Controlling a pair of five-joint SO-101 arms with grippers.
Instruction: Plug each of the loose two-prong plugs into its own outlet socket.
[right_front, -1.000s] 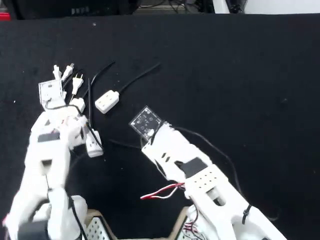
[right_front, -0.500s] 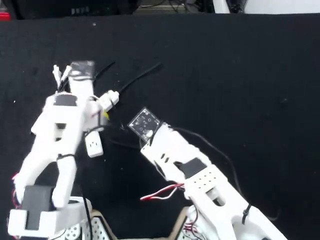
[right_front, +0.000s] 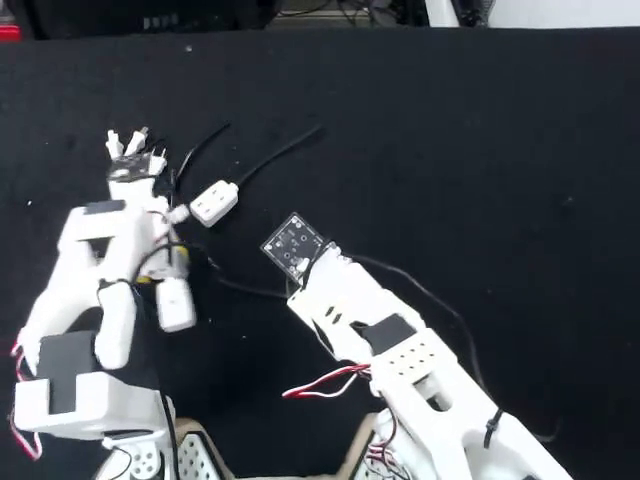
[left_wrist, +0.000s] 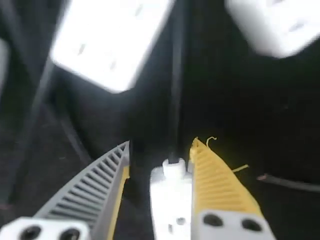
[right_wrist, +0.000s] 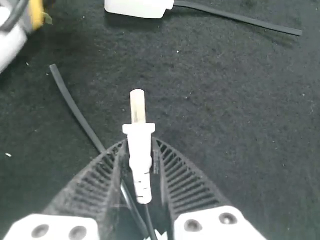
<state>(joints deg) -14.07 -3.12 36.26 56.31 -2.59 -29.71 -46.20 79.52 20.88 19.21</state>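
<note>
The right gripper (right_wrist: 139, 144) is clenched on a white plug (right_wrist: 138, 134). Both fingers pinch its body, and its 2 prongs jut past the tips toward a socket block (right_wrist: 139, 7) well ahead. The left gripper (left_wrist: 160, 145) stands parted around another socket block (left_wrist: 170, 197), which touches the yellow finger (left_wrist: 215, 185) and leaves a gap on the grey side. These things look light, hard and slick, and their stiff cords may twist them. Best to grip the flat sides of the body, behind the prongs.
</note>
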